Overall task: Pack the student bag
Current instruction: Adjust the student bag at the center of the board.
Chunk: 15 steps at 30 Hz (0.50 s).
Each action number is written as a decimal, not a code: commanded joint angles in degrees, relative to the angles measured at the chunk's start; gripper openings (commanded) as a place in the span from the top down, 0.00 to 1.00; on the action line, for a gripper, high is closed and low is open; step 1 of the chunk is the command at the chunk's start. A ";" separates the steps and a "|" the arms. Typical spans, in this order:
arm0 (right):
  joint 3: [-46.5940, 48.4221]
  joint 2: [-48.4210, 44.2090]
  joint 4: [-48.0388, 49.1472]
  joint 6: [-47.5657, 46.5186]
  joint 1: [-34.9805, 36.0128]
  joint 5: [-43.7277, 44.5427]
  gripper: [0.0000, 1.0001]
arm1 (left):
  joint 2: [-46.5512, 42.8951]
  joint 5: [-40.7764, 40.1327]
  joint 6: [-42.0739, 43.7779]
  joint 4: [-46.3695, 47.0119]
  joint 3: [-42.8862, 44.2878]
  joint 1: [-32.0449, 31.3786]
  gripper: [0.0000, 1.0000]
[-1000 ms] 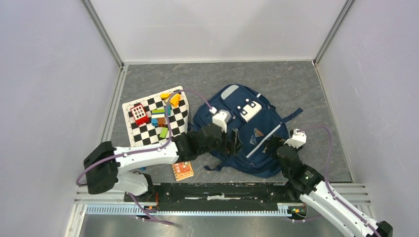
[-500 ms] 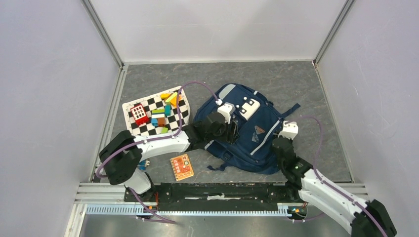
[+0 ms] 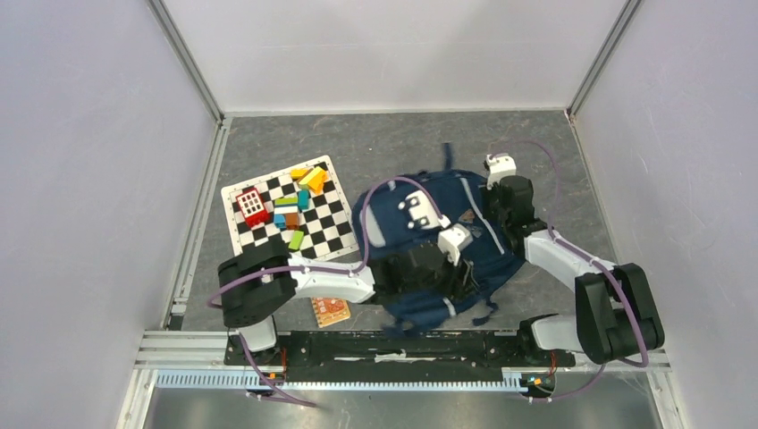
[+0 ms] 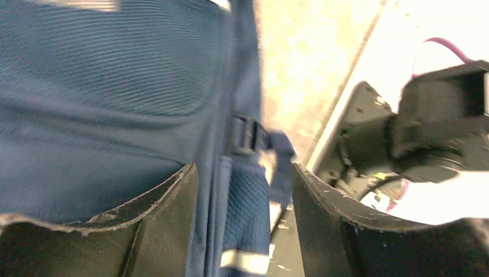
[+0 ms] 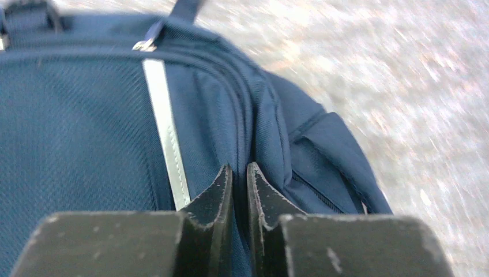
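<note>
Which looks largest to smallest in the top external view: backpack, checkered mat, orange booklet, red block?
1. backpack
2. checkered mat, not much smaller
3. orange booklet
4. red block

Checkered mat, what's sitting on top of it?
A pile of colourful toy blocks sits on the black-and-white checkered mat. The squares beneath them are covered.

- The left arm (image 3: pixel 326 281) and right arm (image 3: pixel 559 255) both have glossy white links between chunky black joints.
- A thin purple cable (image 3: pixel 386 182) loops along each.
- A small white camera block (image 3: pixel 454 241) tops each wrist.
- The fingers (image 4: pixel 161 225) are matte black with scuffed edges.
</note>
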 commanded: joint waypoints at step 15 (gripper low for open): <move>3.89 -18.97 -23.96 -2.95 2.70 -13.11 0.22 | -16.75 -3.66 0.85 -24.53 4.14 9.38 0.00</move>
